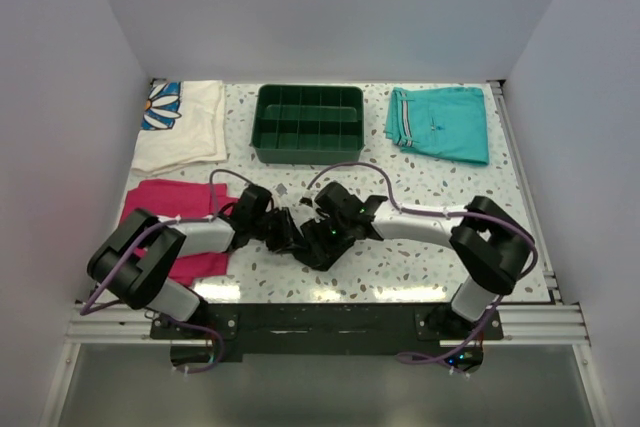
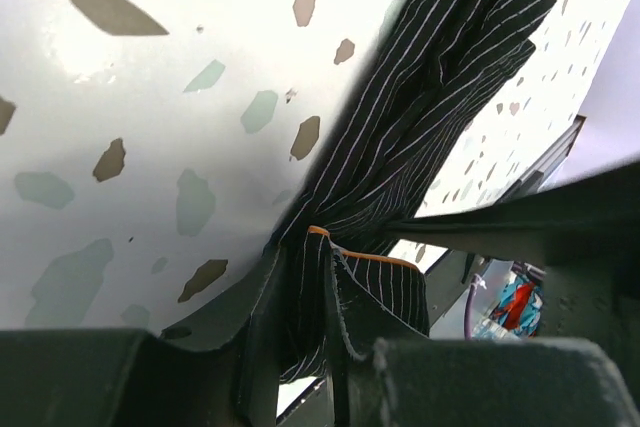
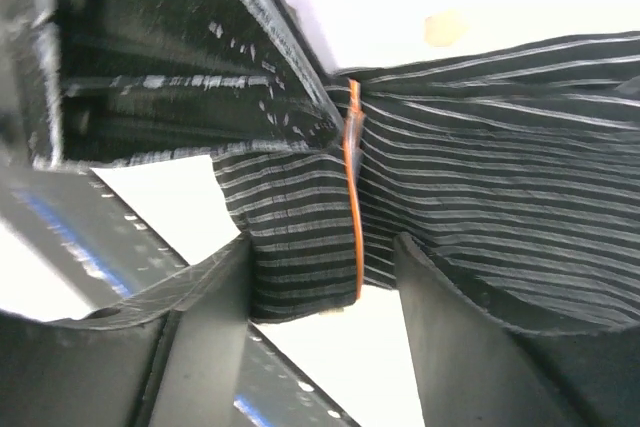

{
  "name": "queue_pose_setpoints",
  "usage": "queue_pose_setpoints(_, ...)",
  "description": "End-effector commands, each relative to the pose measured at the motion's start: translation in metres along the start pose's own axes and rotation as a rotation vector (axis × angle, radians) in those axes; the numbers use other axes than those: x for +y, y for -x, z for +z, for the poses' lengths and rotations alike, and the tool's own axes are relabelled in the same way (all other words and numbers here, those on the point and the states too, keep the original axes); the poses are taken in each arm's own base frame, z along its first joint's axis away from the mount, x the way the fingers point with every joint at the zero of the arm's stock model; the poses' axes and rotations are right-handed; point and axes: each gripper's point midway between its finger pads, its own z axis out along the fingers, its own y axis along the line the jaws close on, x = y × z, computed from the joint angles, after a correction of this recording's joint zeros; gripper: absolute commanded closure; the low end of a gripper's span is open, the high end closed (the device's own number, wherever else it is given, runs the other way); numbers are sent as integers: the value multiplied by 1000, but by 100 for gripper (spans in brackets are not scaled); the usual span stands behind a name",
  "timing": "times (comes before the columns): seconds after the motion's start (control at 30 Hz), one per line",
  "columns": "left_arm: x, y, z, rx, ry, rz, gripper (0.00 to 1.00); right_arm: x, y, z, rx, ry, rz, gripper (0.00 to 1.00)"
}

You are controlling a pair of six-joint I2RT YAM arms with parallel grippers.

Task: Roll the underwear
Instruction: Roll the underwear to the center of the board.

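Note:
The underwear (image 1: 310,250) is a bunched black mass of finely striped fabric at the table's near middle, mostly hidden under both grippers. In the left wrist view the underwear (image 2: 430,87) stretches up and to the right across the speckled table. My left gripper (image 2: 322,262) is shut on its orange-edged hem (image 2: 375,257). In the right wrist view a flap of the underwear (image 3: 300,227) with an orange edge (image 3: 352,197) hangs between my right gripper's (image 3: 322,247) fingers. Those fingers stand apart, open, with the cloth loose in the gap. In the top view the left gripper (image 1: 283,232) and the right gripper (image 1: 325,230) nearly touch.
A dark green divided tray (image 1: 308,122) stands at the back middle. Teal shorts (image 1: 440,122) lie at the back right. A white floral cloth (image 1: 185,122) lies at the back left, and a magenta folded cloth (image 1: 165,207) under the left arm.

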Motion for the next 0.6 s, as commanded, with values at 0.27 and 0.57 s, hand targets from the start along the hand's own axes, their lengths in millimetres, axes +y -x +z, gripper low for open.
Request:
queue_pose_setpoints(0.27,51,-21,3,85,222,8,89,16,27,-39,-213,-199,-341,34)
queue_pose_setpoints(0.57,55,-24,6,101,228,8,89,22,32,-17,-226,-222,-417,34)
